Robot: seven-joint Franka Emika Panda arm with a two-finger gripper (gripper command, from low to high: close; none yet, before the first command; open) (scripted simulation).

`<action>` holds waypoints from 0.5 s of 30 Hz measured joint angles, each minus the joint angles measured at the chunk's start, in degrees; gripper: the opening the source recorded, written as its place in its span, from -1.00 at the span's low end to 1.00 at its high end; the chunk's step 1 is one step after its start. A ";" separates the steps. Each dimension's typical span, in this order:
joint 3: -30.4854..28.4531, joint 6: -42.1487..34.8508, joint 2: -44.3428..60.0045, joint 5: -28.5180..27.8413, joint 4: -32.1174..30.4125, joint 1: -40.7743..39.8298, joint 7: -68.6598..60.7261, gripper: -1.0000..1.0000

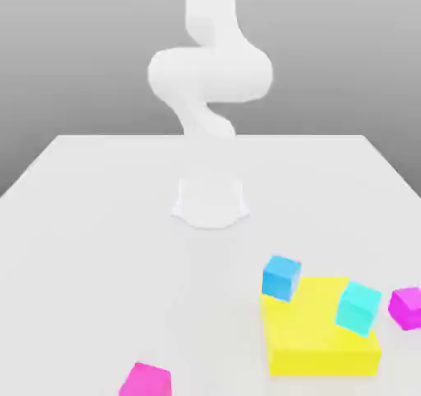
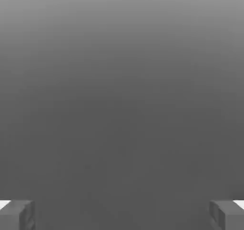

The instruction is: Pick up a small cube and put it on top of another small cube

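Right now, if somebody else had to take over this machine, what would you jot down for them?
Gripper: jaws wide apart, nothing between them, facing only grey background.
Hot-pink cube: alone on the table, near edge, on the exterior view's left.
Sky-blue cube: at the yellow block's far corner, nothing on top.
Done: nothing yet.
Left: grasp the pink cube, carry it over, set it on the blue one.
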 joint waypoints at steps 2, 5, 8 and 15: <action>-0.14 1.44 4.43 0.09 -0.17 -0.52 0.52 0.00; -0.46 3.50 10.73 0.09 -0.42 -1.12 1.34 0.00; -0.79 5.53 16.97 0.14 -0.66 -1.71 2.12 0.00; -1.76 10.26 31.51 0.43 -1.23 -2.92 3.81 0.00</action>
